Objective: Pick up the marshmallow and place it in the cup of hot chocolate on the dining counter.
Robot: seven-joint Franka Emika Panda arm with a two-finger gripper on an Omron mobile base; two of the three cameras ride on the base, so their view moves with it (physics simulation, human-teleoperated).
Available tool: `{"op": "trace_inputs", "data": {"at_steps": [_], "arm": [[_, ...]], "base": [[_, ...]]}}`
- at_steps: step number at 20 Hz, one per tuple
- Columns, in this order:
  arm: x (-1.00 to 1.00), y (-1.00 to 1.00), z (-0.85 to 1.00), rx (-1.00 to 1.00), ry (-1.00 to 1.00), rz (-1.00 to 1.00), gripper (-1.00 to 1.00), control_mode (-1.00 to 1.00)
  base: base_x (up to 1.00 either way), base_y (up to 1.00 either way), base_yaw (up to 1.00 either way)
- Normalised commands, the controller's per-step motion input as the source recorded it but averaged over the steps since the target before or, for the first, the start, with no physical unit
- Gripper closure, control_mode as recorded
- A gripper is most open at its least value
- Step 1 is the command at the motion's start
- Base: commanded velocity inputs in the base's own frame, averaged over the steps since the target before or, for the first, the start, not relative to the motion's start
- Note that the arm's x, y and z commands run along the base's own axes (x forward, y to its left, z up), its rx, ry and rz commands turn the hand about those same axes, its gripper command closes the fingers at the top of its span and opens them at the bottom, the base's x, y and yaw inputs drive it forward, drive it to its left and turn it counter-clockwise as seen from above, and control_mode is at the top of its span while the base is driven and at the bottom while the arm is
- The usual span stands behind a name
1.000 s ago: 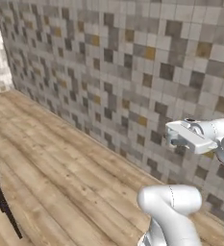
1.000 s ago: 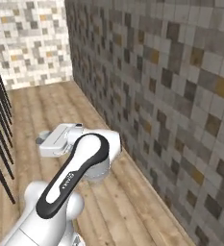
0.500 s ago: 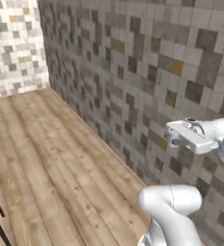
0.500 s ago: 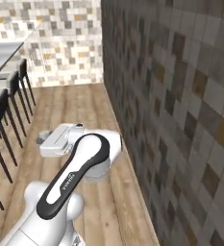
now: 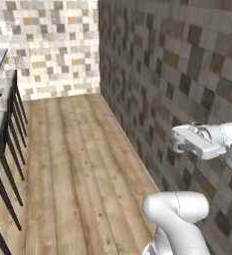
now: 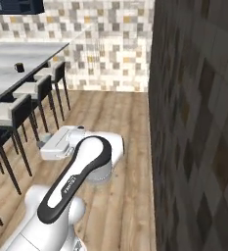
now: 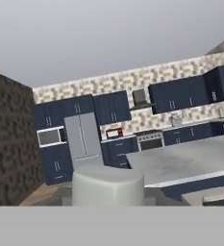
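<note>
marshmallow (image 7: 107,185) — clamped in gripper (image 7: 107,204)

The white Franka Panda arm with dark joints (image 6: 81,169) is folded up over its base, its rounded shoulder (image 5: 176,209) low and the forearm raised; in the left base view the wrist reaches leftward from the right edge, level; the white two-finger gripper (image 5: 176,144) sits at its end, pointing sideways rather than down; in the right base view the same hand (image 6: 49,145) juts left of the elbow; its jaws are closed.
</note>
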Motion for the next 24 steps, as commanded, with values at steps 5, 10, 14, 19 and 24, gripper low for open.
{"op": "trace_inputs", "data": {"at_steps": [5,10,14,19,24], "arm": [[0.00,0.00,0.00,0.00,0.00,0.00,1.00,1.00],[0.00,0.00,0.00,0.00,0.00,0.00,1.00,1.00],[0.00,0.00,0.00,0.00,0.00,0.00,1.00,1.00],[0.00,0.00,0.00,0.00,0.00,0.00,1.00,1.00],[0.00,0.00,0.00,0.00,0.00,0.00,1.00,1.00]], "base": [[1.00,-0.53,0.45],[1.00,-0.60,0.44],[1.00,-0.65,0.42],[1.00,-0.66,0.42],[1.00,-0.65,0.43]]}}
